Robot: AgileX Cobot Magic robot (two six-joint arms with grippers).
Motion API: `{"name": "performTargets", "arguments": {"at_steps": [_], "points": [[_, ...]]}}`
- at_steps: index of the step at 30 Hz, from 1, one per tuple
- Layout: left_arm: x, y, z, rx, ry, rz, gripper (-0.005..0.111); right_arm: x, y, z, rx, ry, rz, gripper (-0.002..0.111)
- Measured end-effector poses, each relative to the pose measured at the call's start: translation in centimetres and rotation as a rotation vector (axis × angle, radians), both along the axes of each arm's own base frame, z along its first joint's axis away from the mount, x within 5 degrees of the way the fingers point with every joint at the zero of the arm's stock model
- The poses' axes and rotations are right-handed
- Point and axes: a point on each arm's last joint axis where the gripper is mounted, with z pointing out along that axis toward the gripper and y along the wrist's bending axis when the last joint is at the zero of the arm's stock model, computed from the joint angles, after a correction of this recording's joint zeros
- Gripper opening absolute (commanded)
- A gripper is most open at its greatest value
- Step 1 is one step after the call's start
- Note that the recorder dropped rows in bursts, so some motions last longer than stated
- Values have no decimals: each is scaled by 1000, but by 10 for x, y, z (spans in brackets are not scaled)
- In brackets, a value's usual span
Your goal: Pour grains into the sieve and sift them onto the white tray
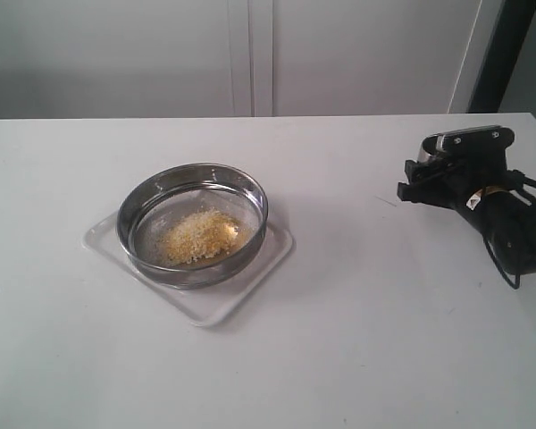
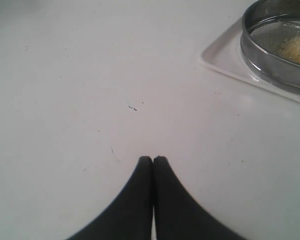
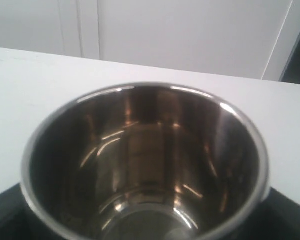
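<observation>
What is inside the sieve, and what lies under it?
Inside the sieve a heap of yellow grains lies on the mesh. Under it is the white tray. The part beneath the sieve is covered, so sifted grains there cannot be seen.

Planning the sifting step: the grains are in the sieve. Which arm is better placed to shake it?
Left, probably. Its claw is shut, empty and close to the sieve on the white tray. The right claw holds the empty steel cup, far off.

Sieve (image 2: 270, 65) cropped by left wrist frame edge; steel cup (image 3: 145, 160) base cropped; right arm (image 1: 509, 223) cut off at 3 o'clock.
</observation>
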Motion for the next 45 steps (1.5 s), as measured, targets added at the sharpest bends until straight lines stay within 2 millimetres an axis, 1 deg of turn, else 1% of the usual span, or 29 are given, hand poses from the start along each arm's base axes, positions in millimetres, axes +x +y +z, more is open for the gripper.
{"name": "performTargets", "arguments": {"at_steps": [6,10,11,13,16,17,21,23,26,29,33,43,45], "points": [[0,0,0,0,0,0,0,8,1,-17,-6,7,16,0],[0,0,0,0,0,0,0,8,0,-23,-6,18,15,0],[0,0,0,0,0,0,0,8,0,-23,-6,18,15,1],[0,0,0,0,0,0,0,8,0,-23,-18,14,18,6],[0,0,0,0,0,0,0,8,0,-24,-38,24,22,21],[0,0,0,0,0,0,0,8,0,-25,-49,33,24,29],[0,0,0,0,0,0,0,8,0,-26,-72,47,29,56],[0,0,0,0,0,0,0,9,-1,-26,-77,50,28,68],[0,0,0,0,0,0,0,9,-1,-26,-79,52,29,78],[0,0,0,0,0,0,0,8,-1,-29,-84,84,28,81],[0,0,0,0,0,0,0,8,-1,-30,-87,105,27,81],[0,0,0,0,0,0,0,8,-1,-28,-83,79,28,81],[0,0,0,0,0,0,0,9,-1,-27,-83,69,29,83]]}}
